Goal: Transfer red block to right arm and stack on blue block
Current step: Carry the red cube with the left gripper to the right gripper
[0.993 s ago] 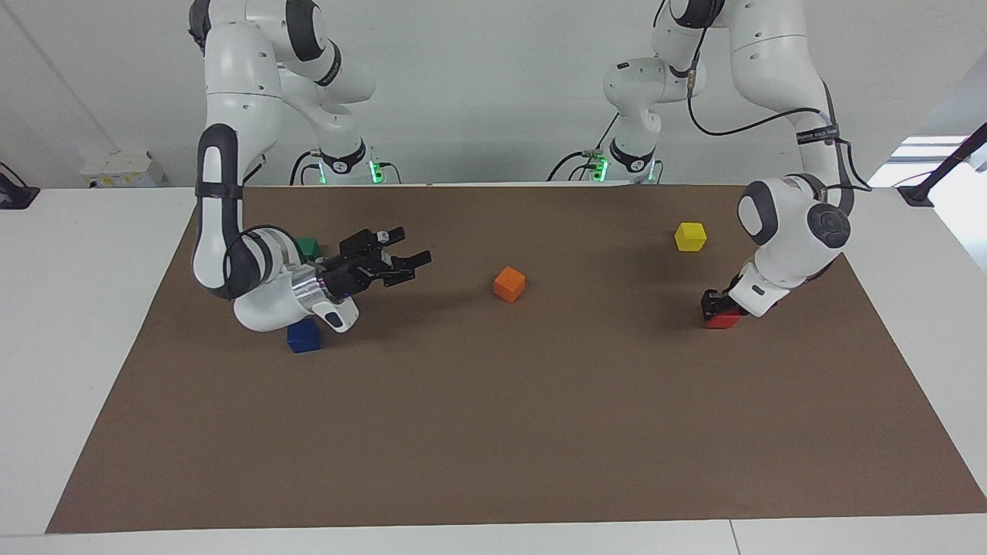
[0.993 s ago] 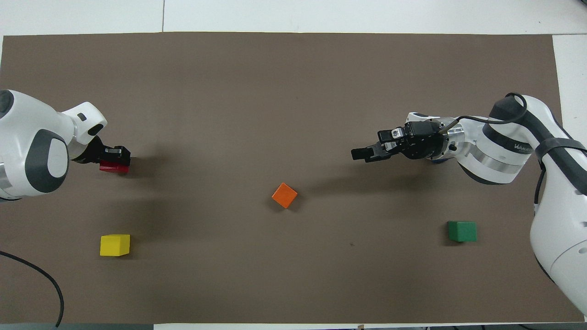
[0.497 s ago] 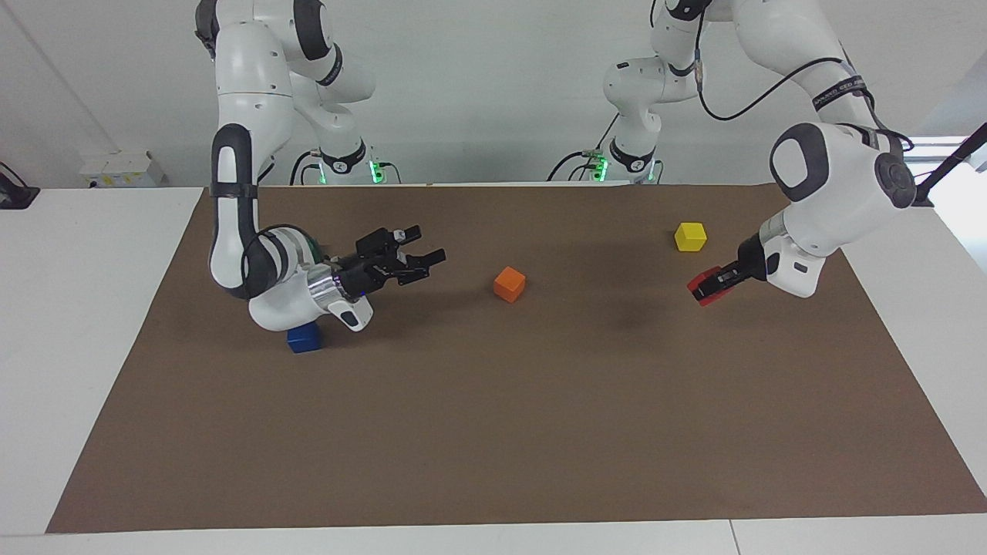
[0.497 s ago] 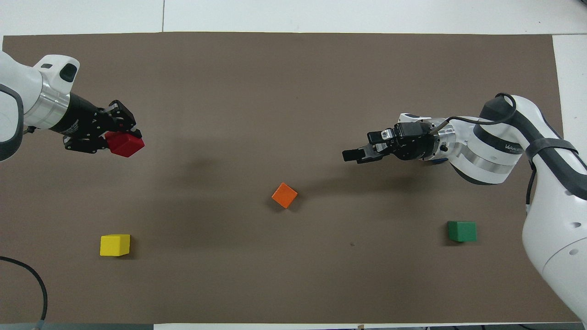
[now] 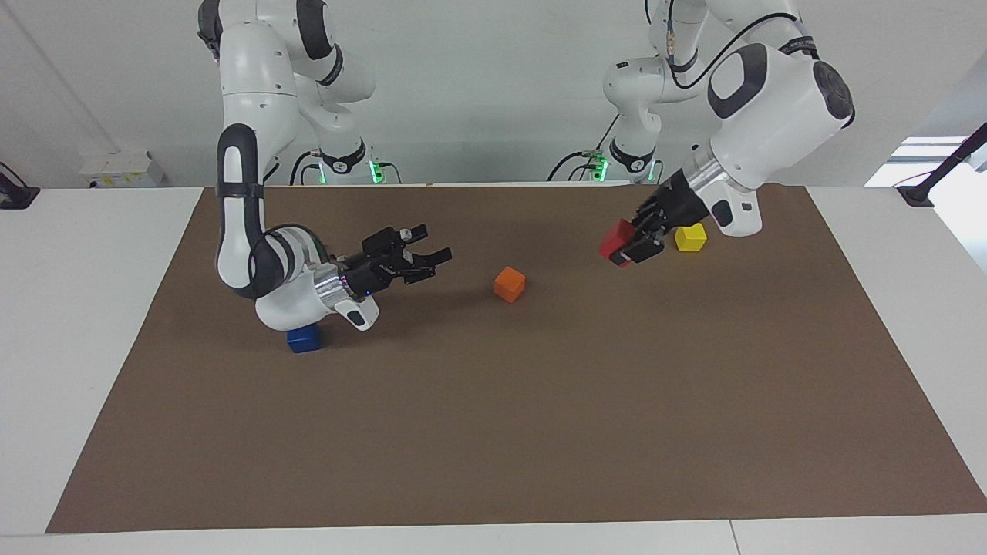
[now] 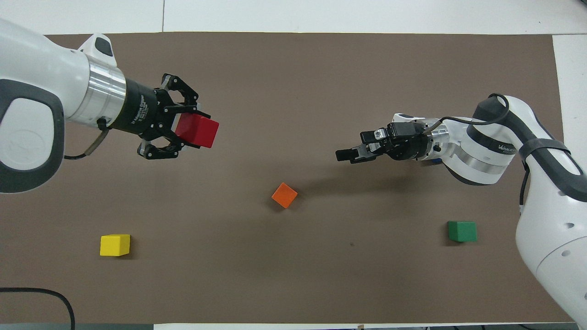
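- My left gripper (image 6: pixel 185 129) is clamped on the red block (image 6: pixel 198 130), held in the air over bare mat, between the yellow cube (image 5: pixel 690 237) and the orange cube (image 5: pixel 510 284).
- My right gripper (image 5: pixel 432 261) hangs over the mat with fingers spread wide, holding nothing, tips aimed at the left arm's end of the table.
- The blue block (image 5: pixel 304 338) sits on the mat under my right arm's (image 5: pixel 266 262) wrist, mostly hidden from overhead.
- A brown mat (image 6: pixel 293 275) covers the white table (image 5: pixel 85 308); a plain white wall stands at my back.
- A green cube (image 6: pixel 462 231) lies nearer to me than the blue block, at the right arm's end.
- The red block, a cube with no long axis, sits tilted in the grip, its free face turned toward my right gripper.
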`<state>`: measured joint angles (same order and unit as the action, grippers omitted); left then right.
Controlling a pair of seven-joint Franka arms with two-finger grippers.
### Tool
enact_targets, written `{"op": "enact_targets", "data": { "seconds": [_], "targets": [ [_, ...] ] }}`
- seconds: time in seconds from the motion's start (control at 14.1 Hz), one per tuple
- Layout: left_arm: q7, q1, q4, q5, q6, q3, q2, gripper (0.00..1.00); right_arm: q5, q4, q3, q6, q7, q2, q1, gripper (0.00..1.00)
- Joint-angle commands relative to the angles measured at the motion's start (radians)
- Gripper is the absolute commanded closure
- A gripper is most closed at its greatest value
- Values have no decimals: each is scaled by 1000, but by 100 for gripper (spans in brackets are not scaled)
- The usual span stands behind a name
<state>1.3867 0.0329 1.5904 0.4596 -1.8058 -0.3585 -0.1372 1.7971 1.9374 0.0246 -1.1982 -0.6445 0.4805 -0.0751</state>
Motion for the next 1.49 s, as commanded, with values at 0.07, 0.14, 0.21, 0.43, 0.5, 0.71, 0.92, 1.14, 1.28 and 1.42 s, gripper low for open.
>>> {"op": "enact_targets", "data": {
  "seconds": [0.07,0.14,0.21,0.43,0.5,0.71,0.92,1.14,1.28,1.42],
  "targets": [
    [303,-33,26,115,-162,-56,-2,100,47,2,0,-34,-9,4,-26,0],
    [320,-34,64,181,-212,-57,13,100,47,2,0,-34,-9,4,-26,0],
    [365,-47,122,244,-269,-57,42,100,47,2,0,-35,-9,4,-26,0],
    [541,-117,253,343,-495,-57,79,100,47,2,0,-43,-9,4,-26,0],
    [554,-140,276,387,-551,-57,79,100,47,2,0,-43,-9,4,-26,0],
    [563,-214,358,589,-685,-57,100,100,47,2,0,-43,-9,4,-28,0],
    [563,-267,381,622,-747,-57,103,100,45,3,0,-41,-11,4,-26,0],
    [574,-338,410,669,-842,-57,99,100,45,3,0,-44,-11,4,-26,0],
    [569,-350,416,677,-859,-57,97,100,45,3,0,-44,-11,4,-26,0],
    [563,-383,421,677,-901,-57,96,100,47,3,0,-46,-11,4,-26,0]
  ]
}}
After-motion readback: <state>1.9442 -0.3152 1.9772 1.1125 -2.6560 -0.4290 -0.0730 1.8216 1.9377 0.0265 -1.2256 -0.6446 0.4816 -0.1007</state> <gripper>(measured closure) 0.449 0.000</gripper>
